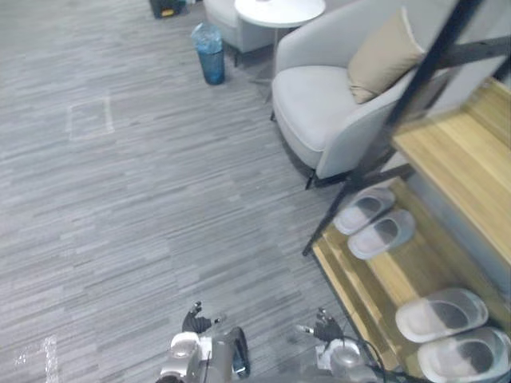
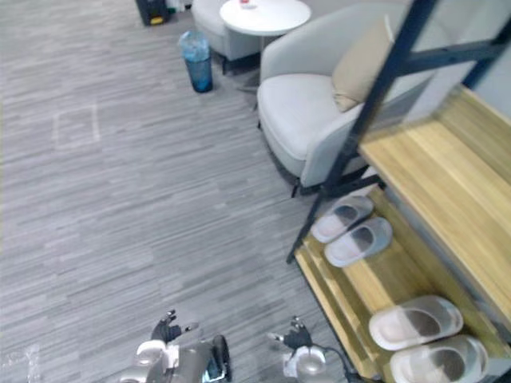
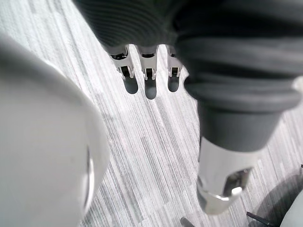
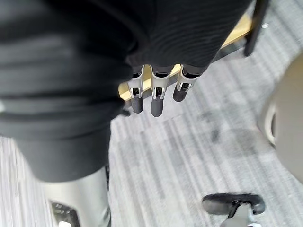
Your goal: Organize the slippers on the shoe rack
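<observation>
Beyond the grey plank floor (image 1: pixel 120 199), a far slipper pair (image 1: pixel 382 233) and a near slipper pair (image 1: pixel 441 313) sat neatly on the shoe rack (image 1: pixel 399 271) at right, seemingly tidied; your left hand (image 1: pixel 196 319) and right hand (image 1: pixel 326 327) hung released, empty.

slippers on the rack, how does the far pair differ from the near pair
The far pair is grey-blue, the near pair paler, almost white. The far pair sits by the armchair, the near pair at the end closest to the robot. Both lie side by side on the shoe rack, on its lower shelf, dark insoles up.
</observation>
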Motion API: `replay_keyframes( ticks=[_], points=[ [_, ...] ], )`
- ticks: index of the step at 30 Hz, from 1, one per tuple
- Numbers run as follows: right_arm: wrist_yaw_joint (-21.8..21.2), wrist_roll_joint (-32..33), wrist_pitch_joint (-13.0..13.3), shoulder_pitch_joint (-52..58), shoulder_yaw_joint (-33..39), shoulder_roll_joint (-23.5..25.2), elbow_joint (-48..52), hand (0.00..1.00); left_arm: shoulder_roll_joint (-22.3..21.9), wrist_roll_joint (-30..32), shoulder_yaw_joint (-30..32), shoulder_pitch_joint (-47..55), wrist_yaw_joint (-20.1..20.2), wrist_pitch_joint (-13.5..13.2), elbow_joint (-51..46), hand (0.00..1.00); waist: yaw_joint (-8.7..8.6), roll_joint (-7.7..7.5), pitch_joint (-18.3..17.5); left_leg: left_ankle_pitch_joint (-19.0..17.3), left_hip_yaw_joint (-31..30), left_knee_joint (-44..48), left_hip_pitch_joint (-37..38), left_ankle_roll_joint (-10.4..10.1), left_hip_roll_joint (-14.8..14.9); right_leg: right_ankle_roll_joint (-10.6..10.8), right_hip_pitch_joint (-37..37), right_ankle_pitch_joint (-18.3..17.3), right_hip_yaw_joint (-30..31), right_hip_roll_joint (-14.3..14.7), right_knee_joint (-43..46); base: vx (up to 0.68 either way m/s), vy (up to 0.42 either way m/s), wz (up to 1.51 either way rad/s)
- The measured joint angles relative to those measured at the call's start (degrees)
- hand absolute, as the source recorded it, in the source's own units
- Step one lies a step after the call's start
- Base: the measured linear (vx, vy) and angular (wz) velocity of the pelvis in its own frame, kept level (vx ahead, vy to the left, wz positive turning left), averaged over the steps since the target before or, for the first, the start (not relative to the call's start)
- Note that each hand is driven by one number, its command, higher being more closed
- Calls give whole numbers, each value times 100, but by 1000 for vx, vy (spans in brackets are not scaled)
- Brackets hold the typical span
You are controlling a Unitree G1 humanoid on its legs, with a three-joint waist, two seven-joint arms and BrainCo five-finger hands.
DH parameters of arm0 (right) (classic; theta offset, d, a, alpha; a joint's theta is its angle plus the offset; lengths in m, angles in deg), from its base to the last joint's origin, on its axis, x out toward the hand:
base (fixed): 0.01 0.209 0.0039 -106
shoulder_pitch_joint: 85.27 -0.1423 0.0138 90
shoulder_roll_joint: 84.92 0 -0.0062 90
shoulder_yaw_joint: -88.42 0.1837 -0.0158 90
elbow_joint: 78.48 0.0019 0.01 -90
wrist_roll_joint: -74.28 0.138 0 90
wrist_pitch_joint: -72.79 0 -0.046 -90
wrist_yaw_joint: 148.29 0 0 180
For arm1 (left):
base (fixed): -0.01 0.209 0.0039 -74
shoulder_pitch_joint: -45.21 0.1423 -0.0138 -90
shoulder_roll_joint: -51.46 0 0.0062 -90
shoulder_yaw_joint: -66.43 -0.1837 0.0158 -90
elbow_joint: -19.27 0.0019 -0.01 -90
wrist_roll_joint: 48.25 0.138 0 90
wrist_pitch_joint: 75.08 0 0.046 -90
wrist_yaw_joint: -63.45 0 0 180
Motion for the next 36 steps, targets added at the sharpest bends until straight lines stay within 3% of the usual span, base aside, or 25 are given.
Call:
replay_keyframes(
  ticks=[3,5,6,7,8,10,11,13,16,17,18,19,20,22,23,24,25,26,27,29,30,32,33,35,36],
  points=[
    [-2,1,12,-33,-44,-7,3,0,-2,-54,-10,-23,5,-3,108,0,-8,9,-10,63,-346,-543,527,-22,-18,-18,-465,-52,251,506,-733,341,-23,56],
    [2,7,34,-141,-45,-47,-1,0,-51,-104,-3,-33,12,-4,233,0,-146,-11,-31,-15,-885,-807,836,-138,-40,-69,-832,369,1008,1007,-1935,377,-97,104],
    [2,7,38,-128,-45,-52,-3,0,-55,-102,-1,-21,14,-5,238,0,-167,-21,-37,-43,-962,-795,834,-153,-57,-104,-842,457,1058,1016,-2068,409,-156,141],
    [-2,8,46,-104,-44,-131,-35,0,-74,-101,55,-11,26,-4,269,0,-235,-47,-79,-250,-1335,-612,949,-282,-68,-382,-764,938,941,988,-2050,596,-189,115],
    [8,12,34,-161,-26,-179,-166,0,-210,-96,223,46,31,-12,271,0,-138,119,-183,-244,-1439,-462,961,-360,61,-444,-585,894,720,1013,-2098,604,-188,124],
    [15,15,1,-204,-49,-193,-215,0,-329,-98,483,89,18,-9,118,0,-126,162,-168,-134,-1287,203,738,-540,87,-524,-353,840,593,985,-2190,397,-121,64],
    [14,15,0,-188,-111,-186,-204,0,-410,-101,673,80,12,-8,42,0,-125,237,-118,5,-1036,1286,334,-771,216,-550,13,827,486,992,-2455,358,-117,61],
    [15,21,-25,-119,-335,-60,-183,0,-504,-105,918,80,1,-20,-254,0,52,234,-63,-78,7,3081,-406,-880,982,-755,888,694,350,1057,-2875,487,-115,53],
    [33,26,-21,-53,-323,49,19,0,-528,-106,905,57,-1,-20,-403,0,84,166,-67,-79,618,2786,-1078,-860,1394,-691,1595,645,-89,914,-3508,393,-51,49],
    [38,28,-11,-59,-323,44,26,0,-525,-106,888,47,-4,-23,-405,0,88,163,-72,-54,713,2473,-1162,-819,1375,-624,1680,607,-156,868,-3593,489,46,47],
    [44,29,-14,-85,-324,-12,16,0,-514,-106,780,-37,-9,-10,-352,0,106,224,-75,298,862,1189,-1351,-522,1198,-436,1940,491,-354,784,-3874,287,64,37],
    [46,28,-15,-76,-323,-30,10,0,-513,-104,731,-40,-10,-13,-325,0,108,255,-80,467,904,836,-1369,-476,1155,-408,1986,474,-397,790,-3925,406,132,62],
    [55,21,-22,-25,-322,-130,-34,0,-503,-105,606,-41,-9,-18,-264,0,141,351,-115,1357,859,-85,-1406,-107,925,-274,2153,384,-469,844,-4087,358,148,58],
    [52,4,-24,-100,-364,-81,-313,0,-329,-98,489,-121,-15,-21,-238,0,156,30,-141,1187,847,-254,-1355,75,423,-184,2107,378,-506,466,-3890,498,194,73],
    [51,2,-25,-115,-360,-84,-359,0,-309,-93,488,-130,-9,-22,-226,0,158,10,-136,1127,820,-220,-1353,76,347,-183,2080,379,-489,407,-3744,449,187,71],
    [49,-6,-52,-140,-317,-118,-497,0,-310,-96,490,-126,-8,-22,-170,0,160,-5,-145,947,715,-196,-1228,148,143,-165,1882,389,-357,251,-2964,450,216,65],
    [45,-23,-81,-125,-261,-128,-495,0,-305,-96,486,-108,-8,-19,-118,0,125,-43,-124,805,579,-318,-922,207,-57,74,1535,593,-180,71,-1807,555,276,72],
    [34,-33,-84,-67,-191,-141,-452,0,-291,-99,481,-99,-11,-15,-46,0,99,-72,-106,719,421,-481,-660,178,-177,91,1250,957,-7,-5,-914,476,225,68],
    [29,-44,-83,-75,-101,-130,-431,0,-266,-100,462,-100,-11,-11,4,0,61,-82,-102,671,288,-603,-427,146,-262,71,943,1248,175,-25,-86,487,177,78],
    [27,-125,-64,-52,-38,-150,-308,0,-214,-102,478,-51,-12,18,138,0,18,-94,-103,542,-101,-949,381,163,-370,-14,-34,1016,545,148,1618,558,122,80],
    [24,-134,-59,-39,-19,-156,-247,0,-219,-102,496,-48,-11,19,129,0,17,-59,-82,511,-179,-1043,538,173,-369,-54,-226,940,591,210,1730,502,70,62],
    [12,-179,10,-27,-6,-178,-40,0,-250,-105,515,-51,-7,33,201,0,-18,-16,-46,326,-529,-1386,1223,188,-297,-168,-1067,463,569,502,1320,520,-13,60],
    [12,-183,13,-28,3,-187,-23,0,-268,-107,518,-51,-8,35,213,0,-29,-7,-41,286,-578,-1440,1338,193,-271,-174,-1168,423,539,536,1102,482,-52,58],
    [13,-206,51,-33,83,-201,10,0,-396,-103,524,-73,-2,37,214,0,-116,2,-42,-13,-930,-1643,1800,158,-168,-160,-1413,619,487,794,-964,471,-101,65],
    [13,-206,51,-37,106,-198,-4,0,-396,-101,527,-80,1,36,214,0,-145,-7,-46,-81,-1007,-1659,1861,147,-165,-169,-1426,759,497,821,-1395,557,-143,73]
  ],
)
